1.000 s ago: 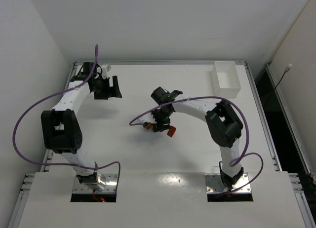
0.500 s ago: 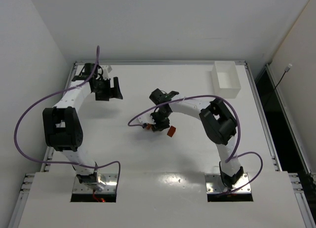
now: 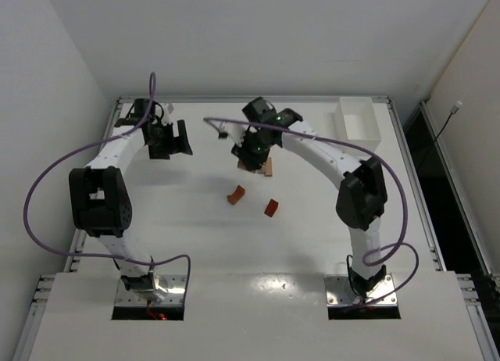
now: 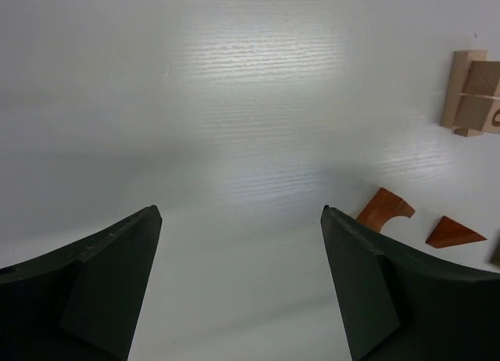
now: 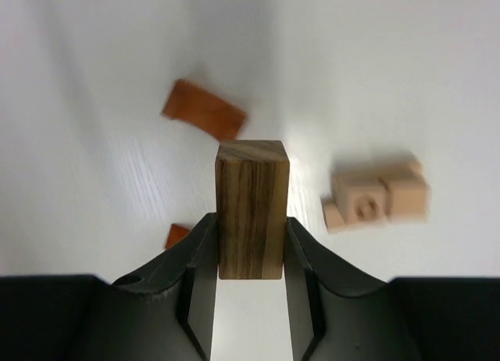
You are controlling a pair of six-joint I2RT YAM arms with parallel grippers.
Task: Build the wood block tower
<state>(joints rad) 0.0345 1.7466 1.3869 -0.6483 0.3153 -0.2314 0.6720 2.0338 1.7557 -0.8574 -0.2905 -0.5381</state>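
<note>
My right gripper (image 5: 250, 222) is shut on a dark brown striped wood block (image 5: 251, 205), held upright above the table. In the top view the right gripper (image 3: 254, 150) hangs next to a low cluster of light tan blocks (image 3: 267, 170), which also show as the tan blocks (image 5: 376, 198) in the right wrist view. Two reddish blocks lie loose nearer the arms: an arch piece (image 3: 236, 194) and a wedge (image 3: 271, 208). My left gripper (image 3: 169, 140) stands open and empty at the far left, its jaws (image 4: 240, 214) wide over bare table.
A white rectangular tray (image 3: 357, 125) stands at the far right corner. In the left wrist view the tan cluster (image 4: 473, 94), the reddish arch (image 4: 384, 209) and the wedge (image 4: 453, 233) lie off to the right. Purple cables loop over both arms.
The right gripper closed on the brown block beside the reddish pieces, lifted it and carried it toward the far side, up to the tan cluster. The left arm stayed put.
</note>
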